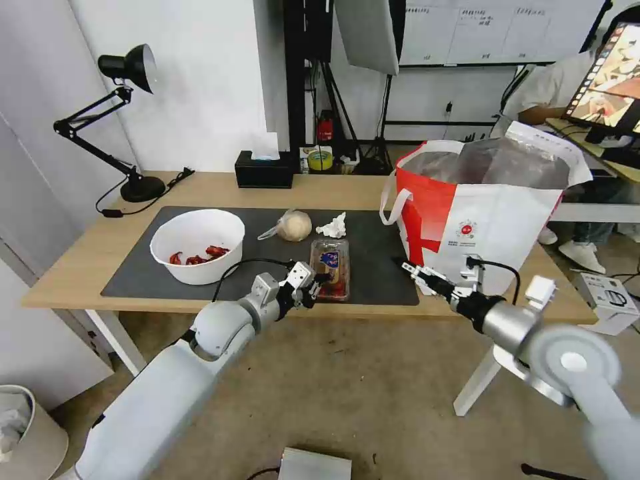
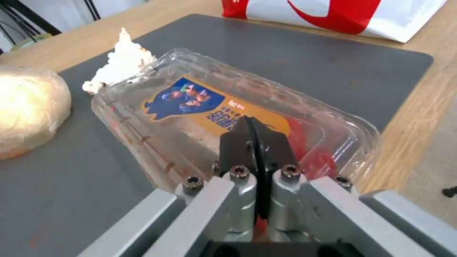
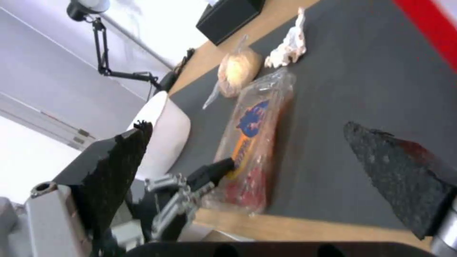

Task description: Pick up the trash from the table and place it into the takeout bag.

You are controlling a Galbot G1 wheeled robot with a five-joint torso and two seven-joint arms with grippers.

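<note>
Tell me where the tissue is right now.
In the head view, the tissue lies on the mat, between the wrapped ball and the bag.

From my seat almost nothing reads as words; the clear plastic clamshell tray (image 2: 228, 117) carries a blue-and-orange printed label (image 2: 209, 107) with cartoon figures and some characters, too blurred for me to make out; the large white and red takeout bag (image 1: 480, 220) bears a small round red logo (image 1: 467, 229) with tiny marks beside it that I cannot read; the whiteboard (image 1: 500, 30) on the far wall shows faint writing, also illegible to me.
</note>
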